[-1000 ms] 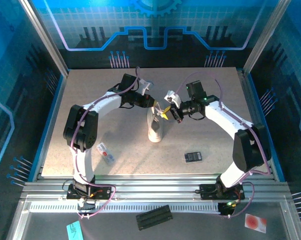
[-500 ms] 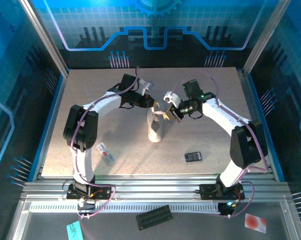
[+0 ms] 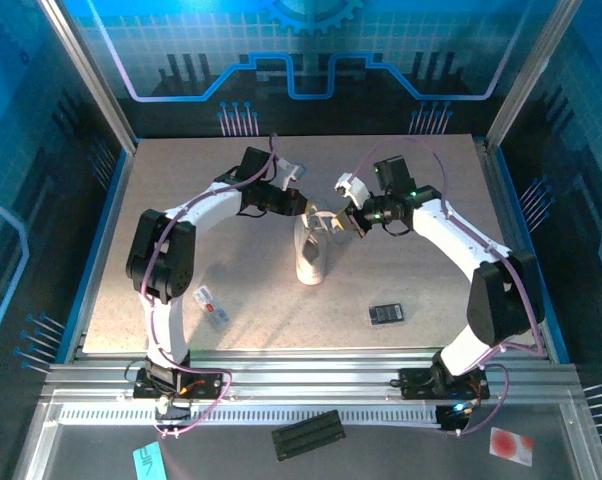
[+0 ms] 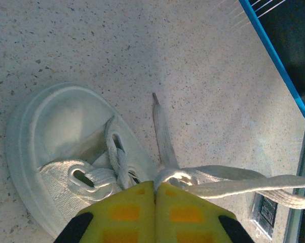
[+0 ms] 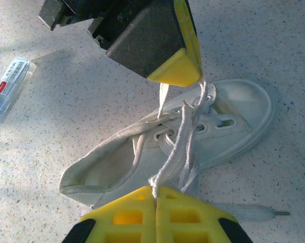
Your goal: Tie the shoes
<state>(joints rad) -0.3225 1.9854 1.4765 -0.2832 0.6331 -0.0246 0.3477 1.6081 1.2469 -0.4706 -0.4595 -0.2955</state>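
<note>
The left gripper [image 4: 155, 188] and right gripper [image 5: 156, 191] were each clamped shut on 1 lace [image 5: 177, 147], flanking the shoe [image 3: 309, 262]. It lay mid-way across the table [image 3: 181, 190], long axis near to far, its far end beneath them, nearer the left one.

The right gripper [image 5: 155, 197] pinches a lace [image 5: 175, 152] rising from the white sneaker [image 5: 233, 116], and the left gripper [image 5: 190, 71] clamps another lace above it. A packet [image 5: 8, 88] lies on the tabletop [image 5: 66, 131], well apart from the sneaker.

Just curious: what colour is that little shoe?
The shoe is cream white; clearest in the right wrist view.
</note>
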